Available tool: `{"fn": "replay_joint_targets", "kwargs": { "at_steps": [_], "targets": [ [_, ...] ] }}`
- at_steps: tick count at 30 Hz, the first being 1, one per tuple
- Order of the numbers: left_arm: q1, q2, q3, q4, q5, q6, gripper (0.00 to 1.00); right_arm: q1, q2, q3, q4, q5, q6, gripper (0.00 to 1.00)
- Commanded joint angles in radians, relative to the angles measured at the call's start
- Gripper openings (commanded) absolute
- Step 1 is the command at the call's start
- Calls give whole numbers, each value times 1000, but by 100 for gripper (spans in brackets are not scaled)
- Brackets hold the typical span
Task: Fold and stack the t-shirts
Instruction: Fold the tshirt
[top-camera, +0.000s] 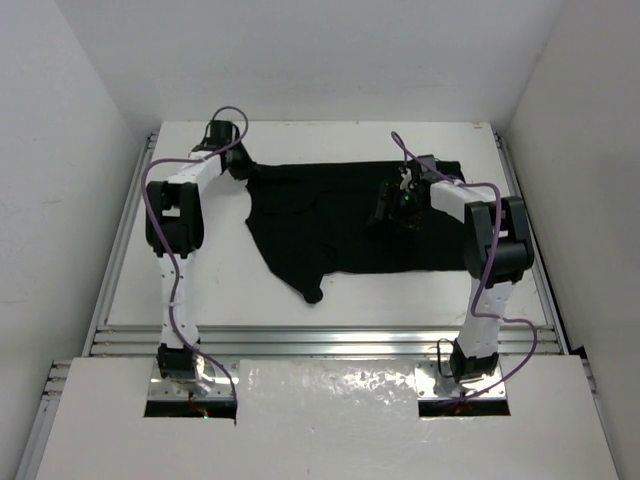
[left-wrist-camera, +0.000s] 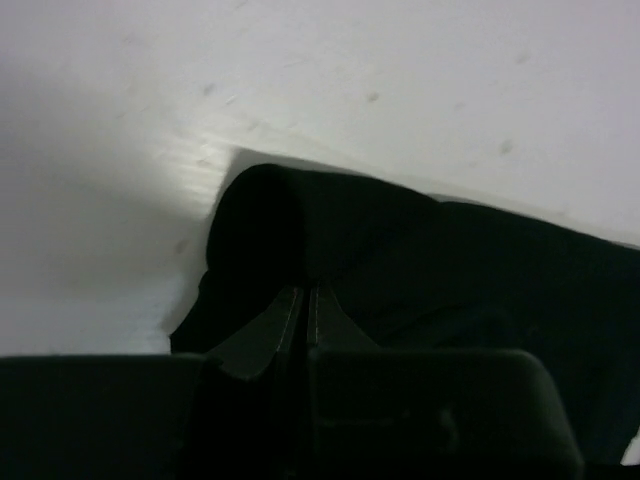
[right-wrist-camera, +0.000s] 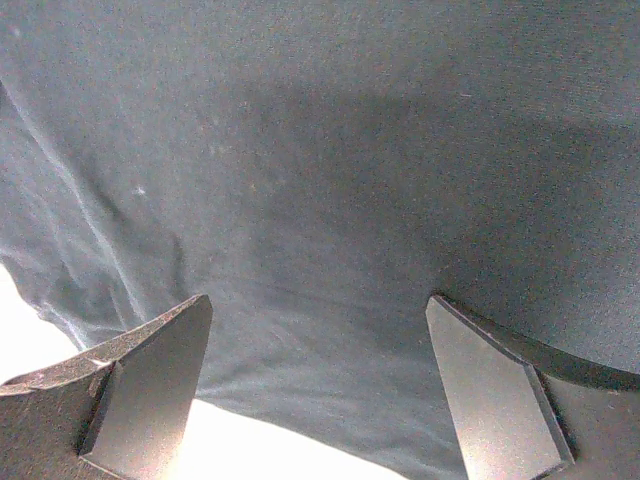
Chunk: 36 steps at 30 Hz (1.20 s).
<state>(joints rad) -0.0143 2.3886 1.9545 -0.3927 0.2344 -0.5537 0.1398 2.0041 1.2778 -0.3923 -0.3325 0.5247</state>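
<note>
The black t-shirt (top-camera: 340, 225) lies spread across the middle of the white table, with one flap hanging toward the near side. My left gripper (top-camera: 241, 166) is at the shirt's far left corner. In the left wrist view its jaws are shut (left-wrist-camera: 305, 292) on a bunched fold of the black t-shirt (left-wrist-camera: 400, 250). My right gripper (top-camera: 386, 212) hovers over the shirt's right half. In the right wrist view it is open (right-wrist-camera: 320, 335) and empty, its fingers (right-wrist-camera: 150, 380) wide apart just above the t-shirt (right-wrist-camera: 330, 180) near its edge.
The white table (top-camera: 200, 290) is closed in by white walls on the left, right and far sides. Aluminium rails (top-camera: 320, 340) run along its near edge. Purple cables (top-camera: 175, 300) hang along both arms.
</note>
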Motion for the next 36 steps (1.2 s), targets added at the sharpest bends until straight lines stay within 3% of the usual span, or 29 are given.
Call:
{"fn": "replay_joint_targets", "kwargs": {
  "at_steps": [1, 5, 8, 9, 10, 12, 13, 18, 21, 23, 26, 29, 36],
  "targets": [
    [-4, -109, -72, -12, -118, -14, 1, 1, 54, 21, 33, 3, 9, 92],
    [-6, -109, -98, -23, -162, -6, 18, 1, 93, 46, 18, 3, -14, 92],
    [-7, -94, -30, -78, -200, 18, 44, 1, 82, 54, 26, -25, -23, 92],
    [-9, -100, 13, -106, -216, 37, 63, 1, 72, 52, 36, -36, -19, 92],
    [-10, -130, 26, -109, -225, 50, 72, 1, 62, 54, 38, -55, -15, 92],
    [-21, -173, 61, -106, -256, 93, 85, 0, 30, 55, 44, -66, -11, 92],
    [-29, -210, 75, -109, -276, 112, 87, 1, 21, 57, 46, -71, -9, 92],
    [-163, -307, 23, -158, -493, 186, 87, -2, -48, 57, 33, -48, -8, 93],
    [-330, -295, -28, -198, -587, 222, 82, -9, -93, 58, -8, 13, 17, 94],
    [-372, -264, -26, -239, -558, 230, 76, -32, -117, 46, -35, 35, 35, 93],
    [-391, -195, -22, -248, -400, 229, 65, -58, -192, -9, -31, 96, 54, 93],
    [-411, -137, 35, -294, -360, 261, 56, -86, -260, -49, -28, 99, 41, 93],
    [-424, -89, 63, -327, -401, 297, 55, -109, -314, -92, 17, 34, 55, 93]
  ]
}}
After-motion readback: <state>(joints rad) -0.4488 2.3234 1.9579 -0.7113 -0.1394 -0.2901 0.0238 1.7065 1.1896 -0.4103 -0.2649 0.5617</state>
